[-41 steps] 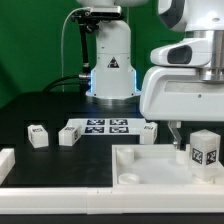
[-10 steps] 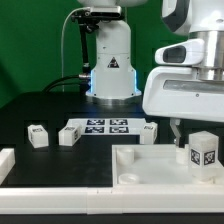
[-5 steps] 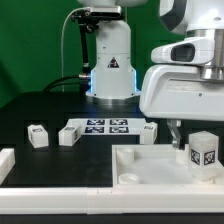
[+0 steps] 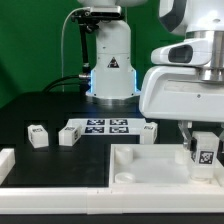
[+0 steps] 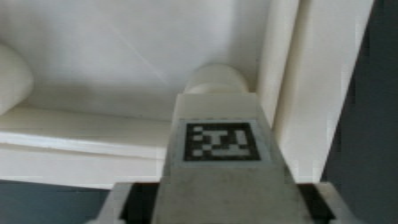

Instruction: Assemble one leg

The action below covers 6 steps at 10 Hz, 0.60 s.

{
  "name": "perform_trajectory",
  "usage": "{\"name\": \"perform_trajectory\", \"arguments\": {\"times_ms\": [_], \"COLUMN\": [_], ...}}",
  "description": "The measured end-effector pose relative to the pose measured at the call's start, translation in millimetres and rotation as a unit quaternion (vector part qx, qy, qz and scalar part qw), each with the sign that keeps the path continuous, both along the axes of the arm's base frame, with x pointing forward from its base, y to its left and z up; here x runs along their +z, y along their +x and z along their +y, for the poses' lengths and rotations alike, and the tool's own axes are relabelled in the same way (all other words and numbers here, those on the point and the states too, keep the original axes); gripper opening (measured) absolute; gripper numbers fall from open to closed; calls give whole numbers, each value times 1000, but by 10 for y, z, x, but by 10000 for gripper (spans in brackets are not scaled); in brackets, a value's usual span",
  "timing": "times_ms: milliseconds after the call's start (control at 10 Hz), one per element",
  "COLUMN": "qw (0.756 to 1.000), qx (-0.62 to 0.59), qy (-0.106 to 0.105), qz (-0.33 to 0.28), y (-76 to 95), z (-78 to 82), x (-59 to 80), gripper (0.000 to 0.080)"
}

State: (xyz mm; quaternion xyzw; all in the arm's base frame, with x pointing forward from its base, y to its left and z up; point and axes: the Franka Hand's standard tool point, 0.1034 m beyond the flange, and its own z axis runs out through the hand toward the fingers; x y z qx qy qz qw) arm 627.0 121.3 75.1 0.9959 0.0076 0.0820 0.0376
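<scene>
This is a robotics lab set up as a test rig, not a home or a shop. A white robot arm base (image 4: 110, 45) bearing a warning triangle (image 4: 112, 64) and a blue glow at its foot stands at the back of a bare black table (image 4: 40, 108), with a cable (image 4: 66, 50) looping beside it. A plain green backdrop (image 4: 28, 40) closes off the scene. Black-and-white square tags mark the marker board (image 4: 105, 127), the small white blocks (image 4: 38, 136) and the leg (image 4: 206, 153) in the pincer (image 4: 203, 150).

Your dark counter (image 4: 40, 105) carries the marker board (image 4: 98, 126), three small white legs (image 4: 37, 136) flanking it, and a white tray piece (image 4: 140, 165).
</scene>
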Motion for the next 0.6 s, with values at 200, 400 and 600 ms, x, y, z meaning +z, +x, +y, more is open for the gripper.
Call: {"name": "perform_trajectory", "arguments": {"times_ms": [200, 400, 600], "qw": [995, 962, 914], "qx": [-101, -269, -401], "qy": [18, 40, 51], "qz": [-7, -28, -40], "y": [-4, 6, 3], "z": [8, 25, 6], "x": [-6, -24, -28], "gripper": [292, 292, 292]}}
